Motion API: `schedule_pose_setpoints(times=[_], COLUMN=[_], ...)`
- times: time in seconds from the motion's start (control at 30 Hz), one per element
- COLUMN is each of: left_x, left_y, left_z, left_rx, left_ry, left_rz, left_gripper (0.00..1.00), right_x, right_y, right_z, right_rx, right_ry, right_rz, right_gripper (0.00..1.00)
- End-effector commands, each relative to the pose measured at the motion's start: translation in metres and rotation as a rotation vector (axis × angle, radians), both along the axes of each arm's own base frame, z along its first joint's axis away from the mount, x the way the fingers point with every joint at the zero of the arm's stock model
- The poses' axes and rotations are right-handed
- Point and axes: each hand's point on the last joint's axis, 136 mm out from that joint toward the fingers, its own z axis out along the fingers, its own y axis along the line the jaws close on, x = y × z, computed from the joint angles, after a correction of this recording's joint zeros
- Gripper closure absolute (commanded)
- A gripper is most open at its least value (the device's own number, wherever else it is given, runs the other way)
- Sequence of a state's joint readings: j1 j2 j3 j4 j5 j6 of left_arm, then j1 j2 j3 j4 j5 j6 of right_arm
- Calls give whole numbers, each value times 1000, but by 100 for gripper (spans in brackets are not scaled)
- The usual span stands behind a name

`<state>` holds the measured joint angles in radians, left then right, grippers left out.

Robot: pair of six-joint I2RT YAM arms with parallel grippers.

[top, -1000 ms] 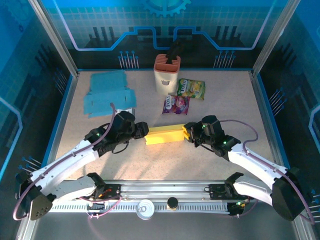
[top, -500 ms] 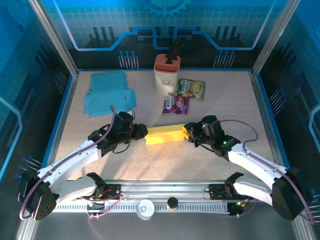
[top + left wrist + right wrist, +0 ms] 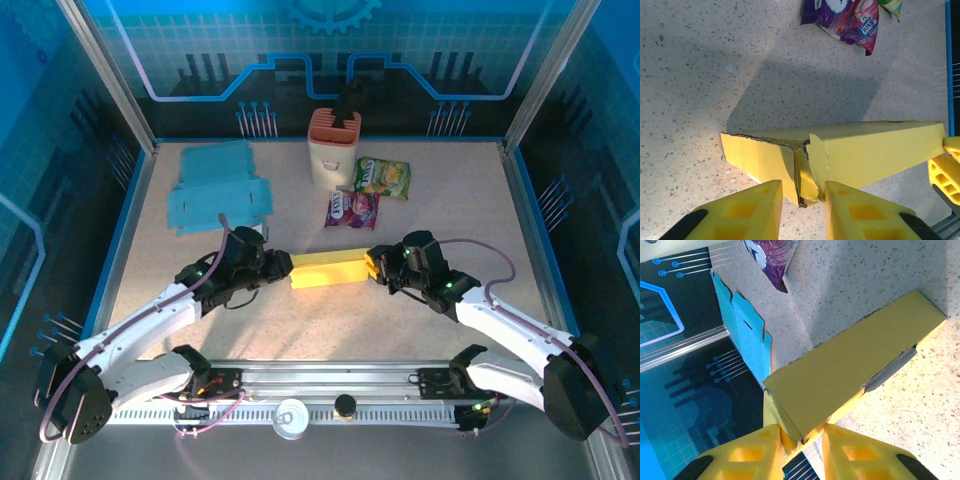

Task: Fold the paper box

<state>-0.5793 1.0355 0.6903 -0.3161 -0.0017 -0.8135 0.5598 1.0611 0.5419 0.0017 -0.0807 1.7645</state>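
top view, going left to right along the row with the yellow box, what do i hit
left gripper → yellow paper box → right gripper

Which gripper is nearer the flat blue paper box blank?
Left. The left gripper is at the yellow paper box's end close by the blue blank; the right gripper grips the far end.

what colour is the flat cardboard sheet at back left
Light blue; the sheet shows best in the top external view.
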Motion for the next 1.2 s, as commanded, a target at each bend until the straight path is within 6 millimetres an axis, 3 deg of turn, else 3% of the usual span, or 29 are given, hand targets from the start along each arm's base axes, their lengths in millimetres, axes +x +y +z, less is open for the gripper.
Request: schedule_pose_setpoints(times=[0.0, 0.4, 0.47, 0.63, 0.77, 0.9, 1.17], left_x=[-3, -9, -8, -1, 5, 11, 12], left_y=[9, 13, 12, 12, 7, 1, 2], left_z=[-15, -36, -30, 13, 25, 19, -7], left_rx=[23, 27, 20, -18, -66, -100, -83], left_ry=[30, 71, 62, -16, -26, -14, 31], left_rz=[14, 26, 20, 19, 16, 11, 17], left_gripper=[73, 81, 80, 64, 61, 62, 72], right_x=[-5, -10, -10, -10, -10, -10, -10], right_y=[-15, -19, -19, -19, -19, -18, -18], right_z=[-26, -36, -36, -35, -35, -35, -34], right_rx=[-70, -88, -88, -91, -91, -88, -88], right_ry=[65, 98, 99, 98, 96, 97, 96], right_rz=[-31, -33, -31, -26, -26, -24, -26], right_gripper=[75, 75, 75, 75, 75, 76, 76])
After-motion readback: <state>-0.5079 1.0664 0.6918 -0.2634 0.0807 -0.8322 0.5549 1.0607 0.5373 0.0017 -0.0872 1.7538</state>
